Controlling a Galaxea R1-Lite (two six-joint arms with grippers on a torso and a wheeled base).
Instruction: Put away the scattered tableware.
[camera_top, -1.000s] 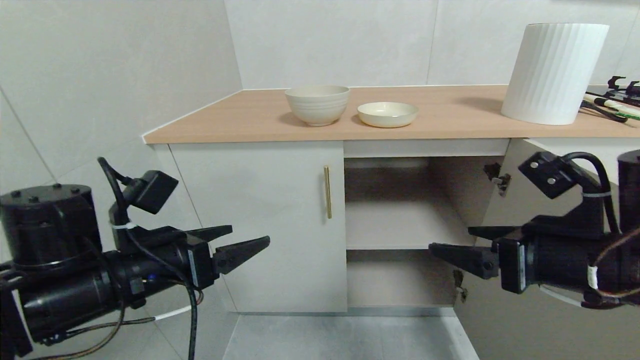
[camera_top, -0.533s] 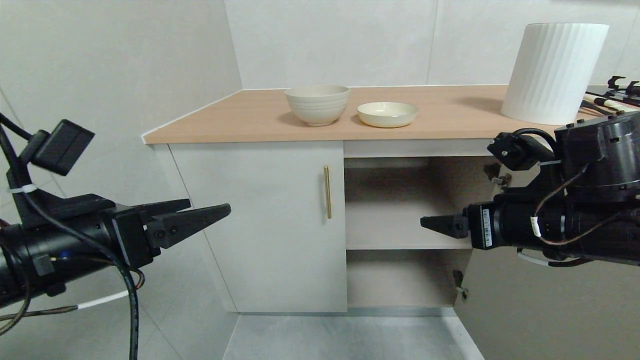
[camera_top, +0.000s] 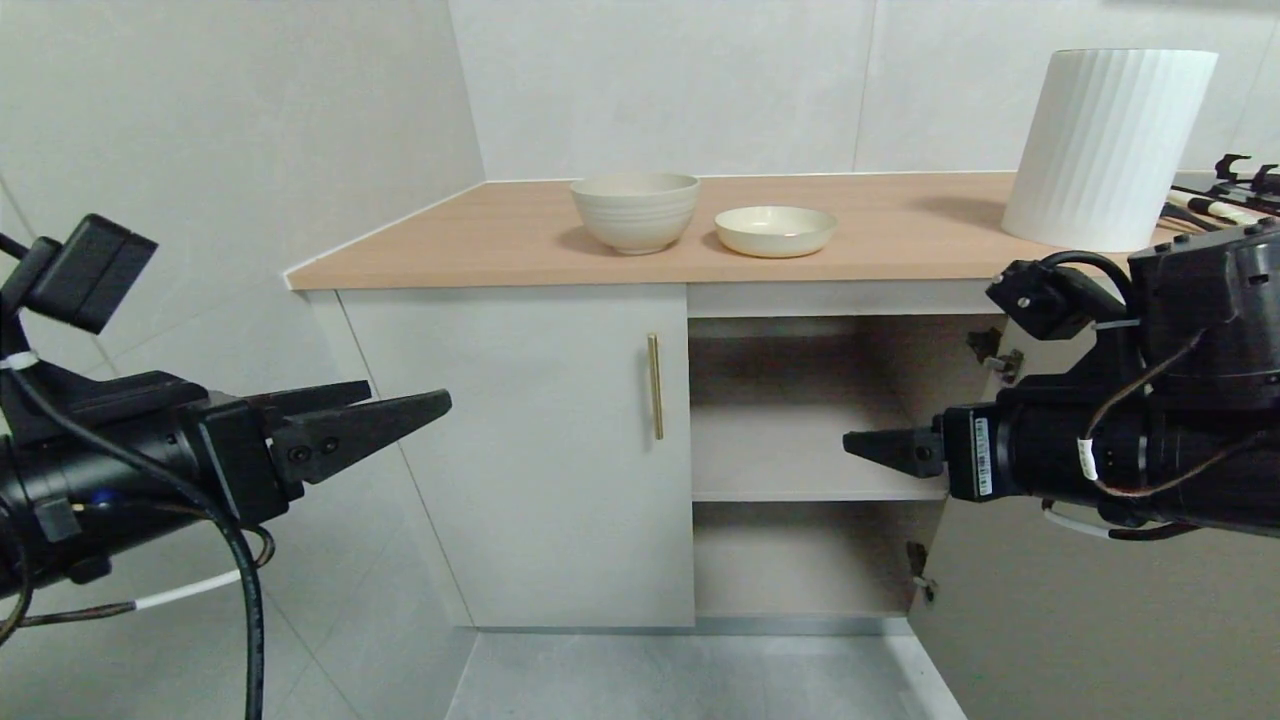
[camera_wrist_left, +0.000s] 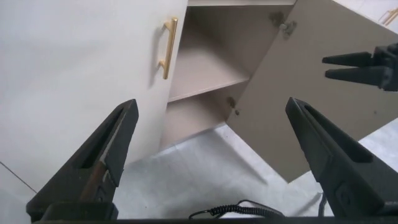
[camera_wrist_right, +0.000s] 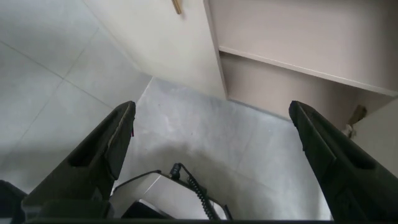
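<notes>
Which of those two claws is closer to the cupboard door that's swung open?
The right. The right gripper is just beside the open door, in front of the bare shelves. The left gripper is on the other side, out past the shut door.

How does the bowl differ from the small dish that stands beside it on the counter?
The bowl is deep, with tall walls; the dish is shallow and low. The bowl has ribbed bands around its outer wall, while the dish looks smooth. The bowl stands on the robot's left of the dish. Both are cream-coloured, upright, and rest on the wooden countertop.
</notes>
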